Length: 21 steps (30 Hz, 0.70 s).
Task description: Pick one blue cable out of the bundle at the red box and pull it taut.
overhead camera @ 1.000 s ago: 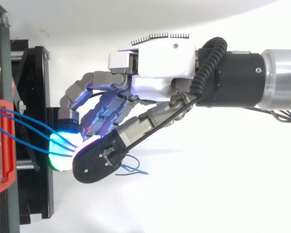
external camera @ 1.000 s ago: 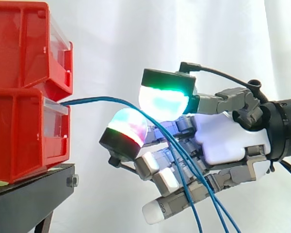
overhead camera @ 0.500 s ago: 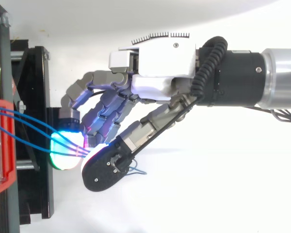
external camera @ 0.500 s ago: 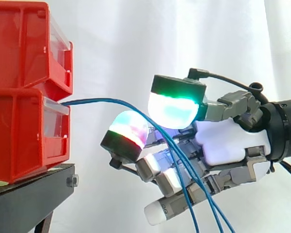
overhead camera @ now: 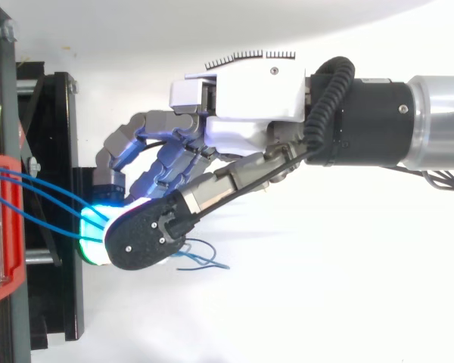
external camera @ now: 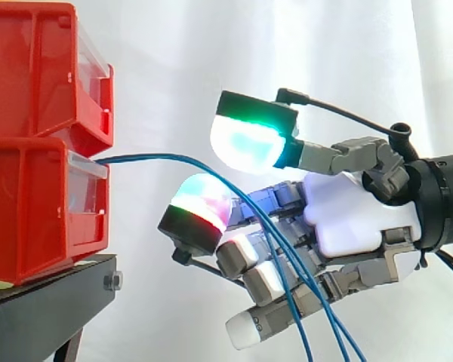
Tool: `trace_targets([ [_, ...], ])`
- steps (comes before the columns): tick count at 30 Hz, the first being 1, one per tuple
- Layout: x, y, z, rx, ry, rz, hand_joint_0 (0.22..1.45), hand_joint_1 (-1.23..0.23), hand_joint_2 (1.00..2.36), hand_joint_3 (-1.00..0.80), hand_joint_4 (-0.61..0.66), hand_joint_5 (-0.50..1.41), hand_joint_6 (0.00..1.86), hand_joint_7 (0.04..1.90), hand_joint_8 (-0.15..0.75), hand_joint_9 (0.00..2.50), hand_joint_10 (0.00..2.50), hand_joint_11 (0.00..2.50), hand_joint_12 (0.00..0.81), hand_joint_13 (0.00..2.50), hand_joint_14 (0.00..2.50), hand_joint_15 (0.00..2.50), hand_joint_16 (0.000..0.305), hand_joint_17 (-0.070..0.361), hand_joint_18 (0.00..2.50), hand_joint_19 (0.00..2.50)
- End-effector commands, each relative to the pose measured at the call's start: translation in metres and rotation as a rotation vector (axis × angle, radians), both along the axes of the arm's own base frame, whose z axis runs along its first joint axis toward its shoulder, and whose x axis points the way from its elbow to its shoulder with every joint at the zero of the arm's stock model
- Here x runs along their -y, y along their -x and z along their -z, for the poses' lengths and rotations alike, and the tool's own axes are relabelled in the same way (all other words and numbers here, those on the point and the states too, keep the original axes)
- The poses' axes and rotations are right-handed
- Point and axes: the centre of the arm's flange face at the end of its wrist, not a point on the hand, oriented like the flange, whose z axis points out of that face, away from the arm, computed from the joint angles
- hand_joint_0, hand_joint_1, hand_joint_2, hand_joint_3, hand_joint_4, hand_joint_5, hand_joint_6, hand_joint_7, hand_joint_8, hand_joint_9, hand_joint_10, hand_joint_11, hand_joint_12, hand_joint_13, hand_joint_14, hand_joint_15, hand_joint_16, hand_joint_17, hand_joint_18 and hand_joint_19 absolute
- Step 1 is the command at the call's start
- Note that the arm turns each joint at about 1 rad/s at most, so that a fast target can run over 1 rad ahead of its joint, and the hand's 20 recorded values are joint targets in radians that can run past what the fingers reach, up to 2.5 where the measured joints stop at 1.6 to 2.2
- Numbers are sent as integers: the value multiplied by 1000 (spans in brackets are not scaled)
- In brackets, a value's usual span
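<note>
The blue cables [external camera: 166, 156] leave the lower red box [external camera: 38, 204] at left and slope to the lower right, where the bottom edge cuts them off. The hand [external camera: 355, 215] at centre right is half-open, its thumb pad [external camera: 245, 143] lifted clear. The cables run loose through the gap, and any contact behind them is hidden.

No lettering, label, number or sign can be read on the red bins [external camera: 38, 151], the black stand [external camera: 45, 305] or the hand [external camera: 355, 215].

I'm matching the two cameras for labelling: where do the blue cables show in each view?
Side view: the blue cables arc from the lower red bin at left, down across the hand.
Top view: they run from the red bin at the left edge rightward to the hand.
Shared landmark: the red bin.
</note>
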Motion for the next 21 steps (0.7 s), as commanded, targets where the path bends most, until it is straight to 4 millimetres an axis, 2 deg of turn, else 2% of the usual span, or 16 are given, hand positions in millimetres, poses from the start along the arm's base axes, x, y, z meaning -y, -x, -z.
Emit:
trace_targets([
  [1,1,0,0,0,0,1,615,-619,1010,-387,134,-200,923,865,350,848,10,1029,409,1030,20,683,54,121,614,280],
  [5,1,0,0,0,0,1,627,-656,1013,-341,121,-198,927,868,350,853,11,1031,408,1027,18,686,54,121,617,273],
  [14,6,1,1,0,20,5,693,-763,1012,-367,59,-201,931,923,343,858,11,1037,399,1030,20,673,53,119,637,237],
  [21,13,2,1,-1,67,7,762,-805,1001,-489,10,-203,931,966,338,868,10,1040,393,1027,19,671,53,118,655,208],
])
